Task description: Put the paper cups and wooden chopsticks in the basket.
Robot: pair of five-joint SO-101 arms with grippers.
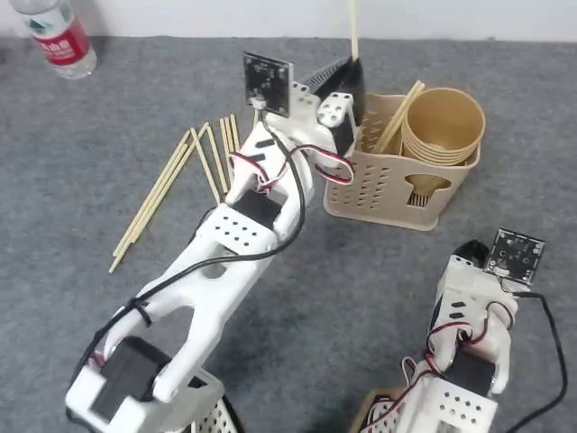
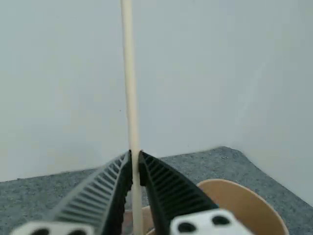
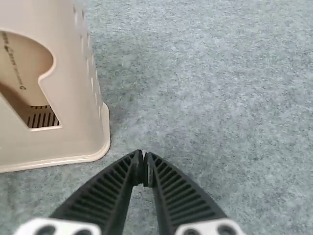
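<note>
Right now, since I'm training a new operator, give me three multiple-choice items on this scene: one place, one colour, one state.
1. Where are the cups? A) inside the basket B) beside it C) under it
2. What colour is the basket? A) blue B) beige C) black
3. The left gripper is: A) open B) shut on a chopstick C) shut, empty
Answers: 1 A, stacked within its walls; 2 B, its wall is beige; 3 B, the chopstick stands pinched in it.
</note>
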